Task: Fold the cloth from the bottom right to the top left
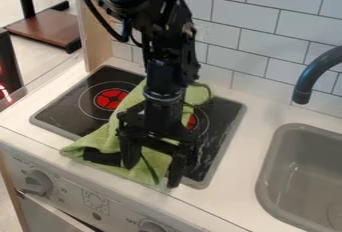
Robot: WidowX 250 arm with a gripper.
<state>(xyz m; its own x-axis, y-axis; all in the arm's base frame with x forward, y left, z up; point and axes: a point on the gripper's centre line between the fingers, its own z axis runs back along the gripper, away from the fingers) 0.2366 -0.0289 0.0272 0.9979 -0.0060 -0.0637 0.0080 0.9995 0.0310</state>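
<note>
"How does the cloth (98,140) look to us?"

"We see it light green and rumpled, with soft folds beside and under the gripper (152,174). Left of the gripper it narrows to a blunt corner; behind the gripper, to the upper right, its far end looks rounded. We see a thin dark line over it between the fingers, but can't tell what that is."

"Which way does it point?"

"To us its long axis runs aslant, from behind the gripper on the upper right down to the lower left of it. The narrow corner points left and a little towards us. The arm hides the middle."

"And where does it lie?"

"Under the gripper, across the hob (61,113), with its near part over the hob's rim and onto the counter (248,143)."

"Do we have hold of it?"

"No, we see the gripper's fingers standing well apart, cloth below and between them, nothing pinched. Whether a tip touches it, we can't tell."

"What else is around the gripper?"

"Up and left of it we have a red burner (112,99), well off to its right the sink (300,163), and low on its left a knob (39,182)."
</note>
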